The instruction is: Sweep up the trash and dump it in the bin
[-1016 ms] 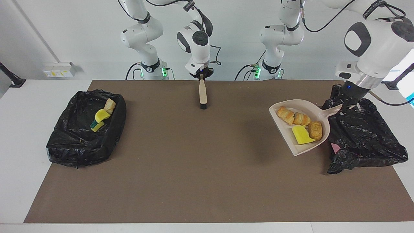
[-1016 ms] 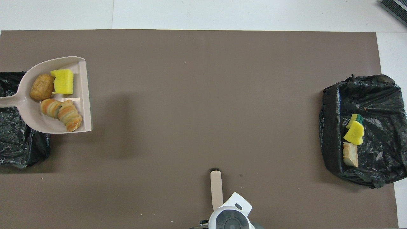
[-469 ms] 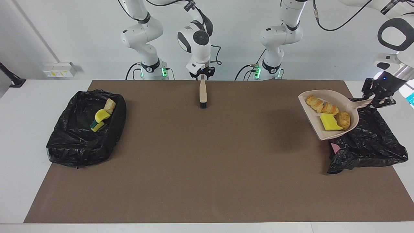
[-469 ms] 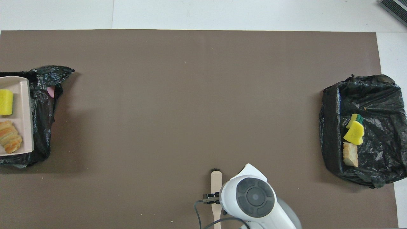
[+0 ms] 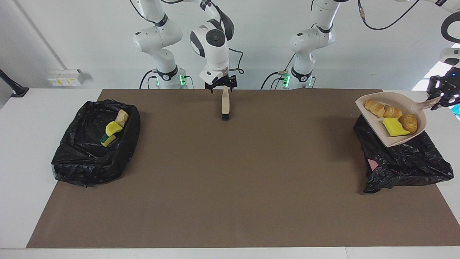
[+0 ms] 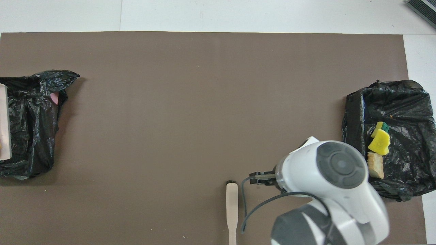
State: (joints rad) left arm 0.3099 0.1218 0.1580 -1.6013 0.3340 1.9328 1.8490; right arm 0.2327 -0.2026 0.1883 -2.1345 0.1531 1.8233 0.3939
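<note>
A beige dustpan [image 5: 413,135] hangs over the black-bagged bin [image 5: 406,162] at the left arm's end of the table. It carries trash: two croissant pieces [image 5: 381,109], a yellow sponge scrap [image 5: 394,127] and a brown bread lump [image 5: 409,122]. My left gripper [image 5: 439,99] is shut on the dustpan's handle. Only the pan's edge [image 6: 4,122] shows in the overhead view. The beige brush [image 5: 225,104] lies flat on the mat near the robots. Well above and to the right of the brush my right gripper [image 5: 220,85] stands open.
A second black-bagged bin [image 5: 90,154] sits at the right arm's end, holding two sponge scraps [image 5: 113,128] and a bread piece [image 5: 122,116]. The brown mat [image 5: 230,187] covers the table. In the overhead view the right arm's body [image 6: 333,177] hides part of the mat beside the brush [image 6: 232,211].
The left gripper has carried the loaded dustpan a little higher and further out over the bin at its end. The right gripper has let go of the brush handle and opened.
</note>
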